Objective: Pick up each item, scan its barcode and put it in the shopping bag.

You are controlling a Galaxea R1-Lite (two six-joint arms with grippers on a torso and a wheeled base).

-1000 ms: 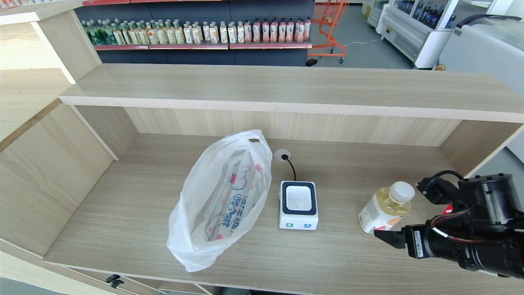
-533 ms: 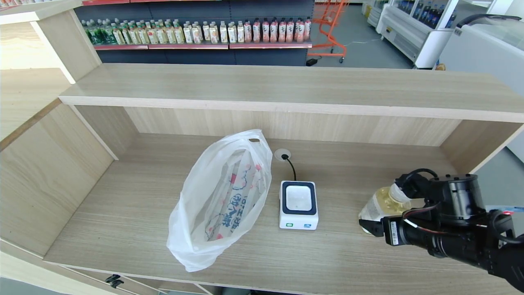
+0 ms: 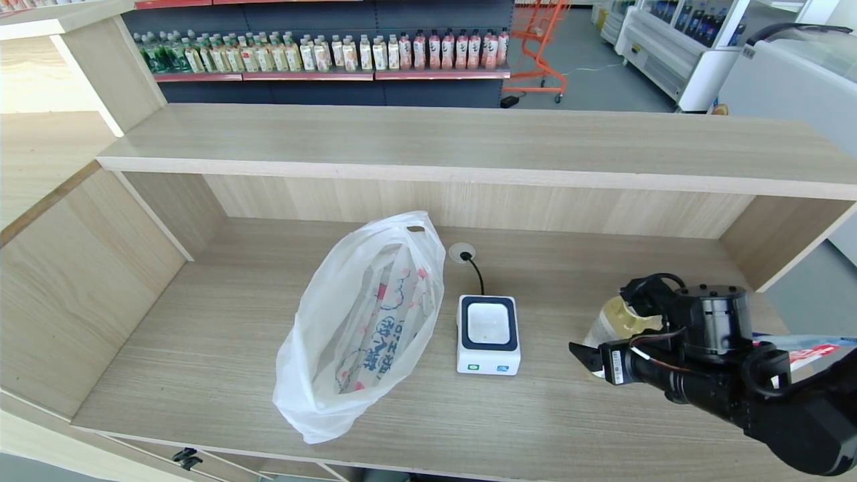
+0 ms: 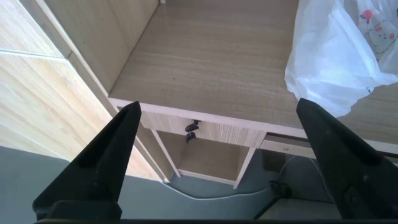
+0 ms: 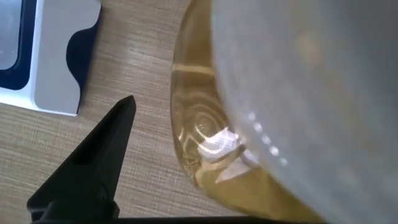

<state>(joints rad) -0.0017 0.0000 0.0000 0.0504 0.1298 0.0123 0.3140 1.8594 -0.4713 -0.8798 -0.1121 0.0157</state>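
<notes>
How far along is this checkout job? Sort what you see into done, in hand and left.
Done: nothing yet, the shopping bag is empty. In hand: the right gripper straddles the bottle of yellow liquid with open fingers; it stands on the counter. Left: grasp it, show it to the scanner, bag it. The left gripper is open, empty.

Bright, even light, soft shadows on the counter (image 3: 221,321), a glint in the bottle (image 5: 205,140).
</notes>
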